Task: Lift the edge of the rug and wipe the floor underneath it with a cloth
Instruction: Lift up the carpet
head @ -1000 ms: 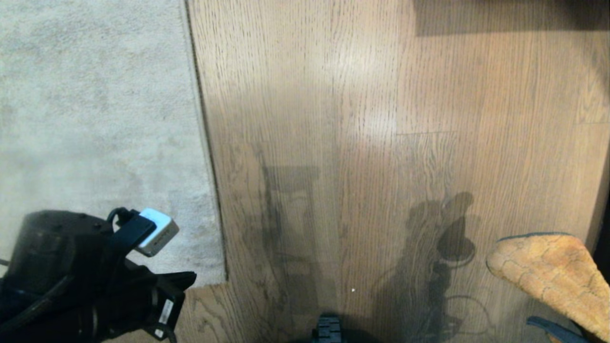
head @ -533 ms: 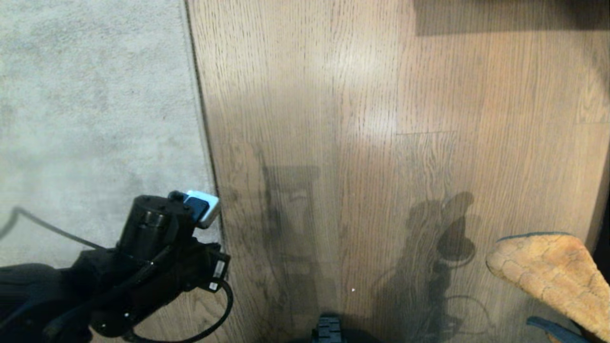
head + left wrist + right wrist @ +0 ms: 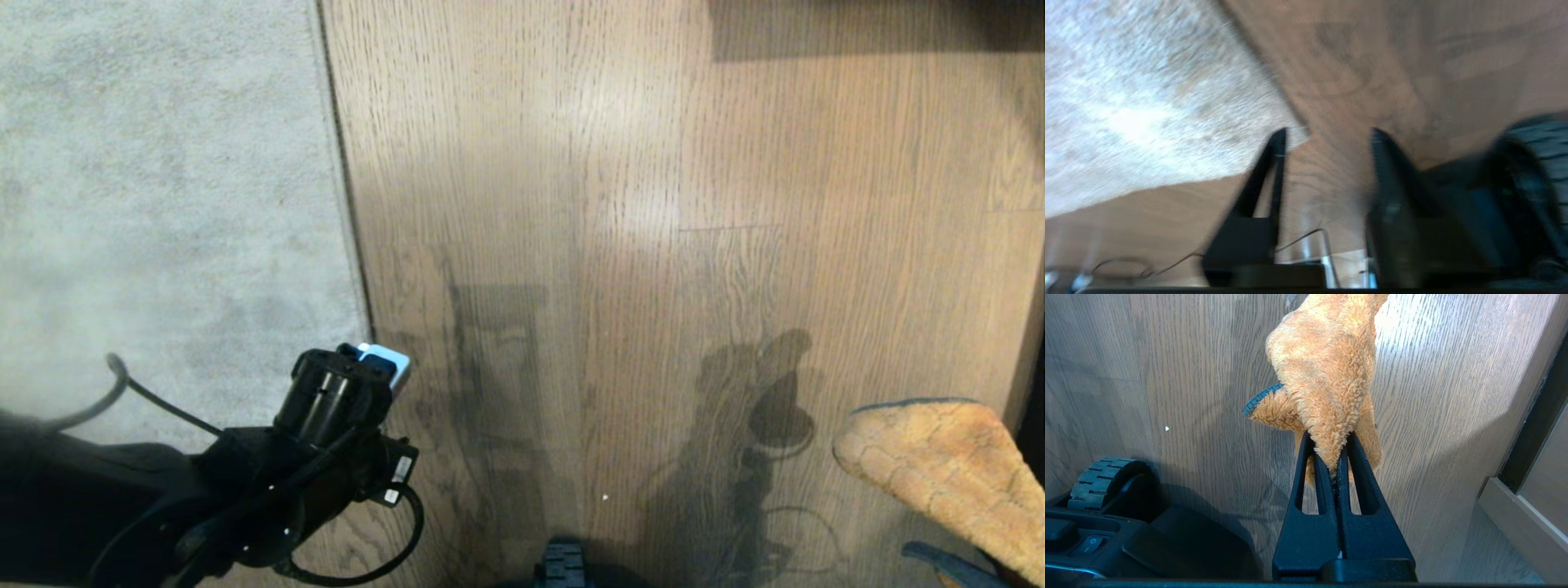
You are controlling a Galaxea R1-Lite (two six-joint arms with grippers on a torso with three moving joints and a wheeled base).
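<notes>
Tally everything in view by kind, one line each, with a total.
Rugs: 1, the pale grey rug, lying flat
Cloths: 1, the orange cloth, held in the right gripper
Grippers: 2, right gripper with jaws shut on the cloth; left gripper with jaws apart at the rug corner
Wheels: 1, the robot's wheel
Total: 5

The cloth (image 3: 955, 474) runs off the head view's lower right edge; the left wrist view is motion-blurred.

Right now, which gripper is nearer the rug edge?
Left. The left gripper hangs open at the rug edge; the right gripper holds the cloth far off.
</notes>
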